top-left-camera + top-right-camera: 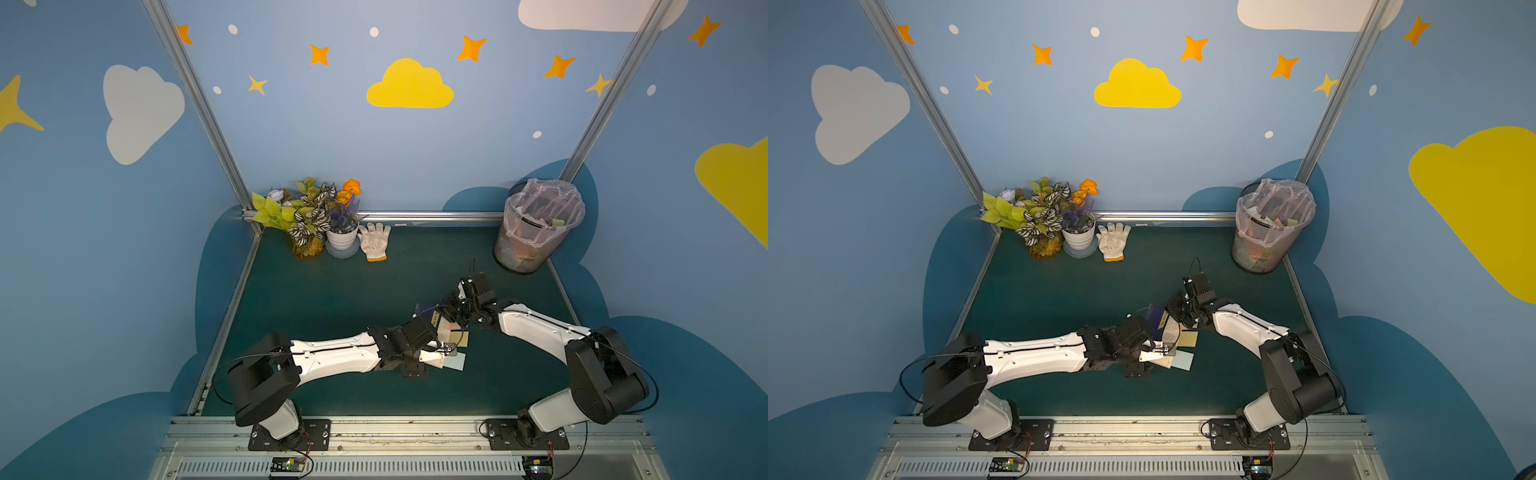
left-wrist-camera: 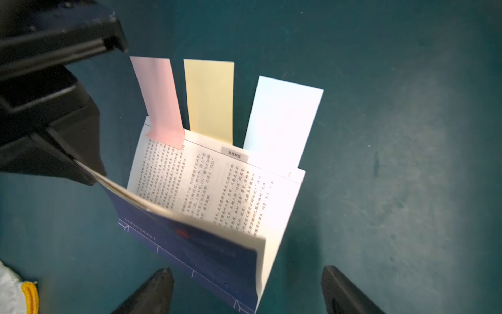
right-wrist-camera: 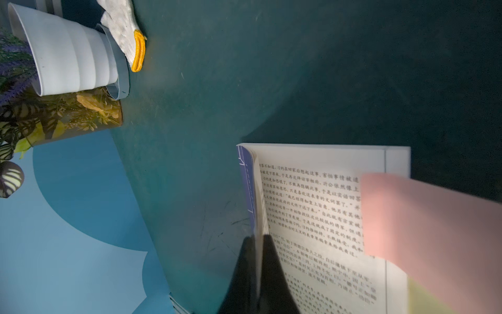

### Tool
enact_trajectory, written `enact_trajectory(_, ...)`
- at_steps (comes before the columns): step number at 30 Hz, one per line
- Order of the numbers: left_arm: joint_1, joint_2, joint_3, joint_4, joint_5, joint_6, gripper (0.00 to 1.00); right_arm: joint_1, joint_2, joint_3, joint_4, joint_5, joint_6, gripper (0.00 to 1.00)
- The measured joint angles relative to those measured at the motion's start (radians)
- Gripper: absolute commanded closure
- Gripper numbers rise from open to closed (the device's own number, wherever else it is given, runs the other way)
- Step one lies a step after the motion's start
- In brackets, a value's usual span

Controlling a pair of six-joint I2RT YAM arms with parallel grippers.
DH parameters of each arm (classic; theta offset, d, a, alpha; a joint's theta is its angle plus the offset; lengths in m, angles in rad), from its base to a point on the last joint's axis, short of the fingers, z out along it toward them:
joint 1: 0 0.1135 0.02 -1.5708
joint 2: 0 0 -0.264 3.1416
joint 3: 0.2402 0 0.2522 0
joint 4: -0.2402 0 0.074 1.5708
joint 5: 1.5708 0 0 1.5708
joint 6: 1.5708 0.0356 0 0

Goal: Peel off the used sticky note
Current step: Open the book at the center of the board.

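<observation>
Left end effector [image 2: 245,269] is spread wide over the book [image 2: 217,185], which is clamped open by the right end effector [image 3: 257,238]; the pink sticky note [image 2: 160,100] is unpeeled.

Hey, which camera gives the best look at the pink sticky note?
The left wrist view: the pink sticky note shows whole, stuck on a page of the open book. The right wrist view crops and blurs it; in both top views it is a tiny sliver.

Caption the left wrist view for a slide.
Right gripper holds the book cover open, showing pink note, yellow note and blue note.
</observation>
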Motion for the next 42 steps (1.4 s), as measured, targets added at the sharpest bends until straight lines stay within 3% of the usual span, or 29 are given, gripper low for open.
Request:
enact_trajectory(5,-0.016,0.053,0.035,0.061,-0.1,-0.002,0.15,0.0,0.0,0.0,0.001,0.001,0.021,1.0)
enact_trajectory(12,-0.041,0.101,0.053,0.108,-0.205,-0.002,0.4,0.0,0.0,0.0,-0.003,0.008,0.026,1.0)
enact_trajectory(17,-0.04,0.084,0.045,0.107,-0.216,0.0,0.59,-0.008,-0.003,0.007,-0.048,0.042,0.007,0.86)
enact_trajectory(23,0.013,0.04,0.036,0.083,-0.187,-0.039,0.95,-0.039,-0.064,0.008,-0.122,0.063,-0.052,0.64)
enact_trajectory(27,0.076,0.034,0.037,0.041,-0.131,-0.084,0.97,-0.084,-0.126,0.008,-0.169,0.041,-0.11,0.49)
enact_trajectory(35,0.24,0.032,0.061,-0.061,0.101,-0.216,0.97,-0.198,-0.263,-0.032,-0.264,-0.028,-0.233,0.49)
enact_trajectory(42,0.397,0.027,0.073,-0.084,0.383,-0.348,0.97,-0.204,-0.29,-0.19,-0.241,-0.064,-0.232,0.49)
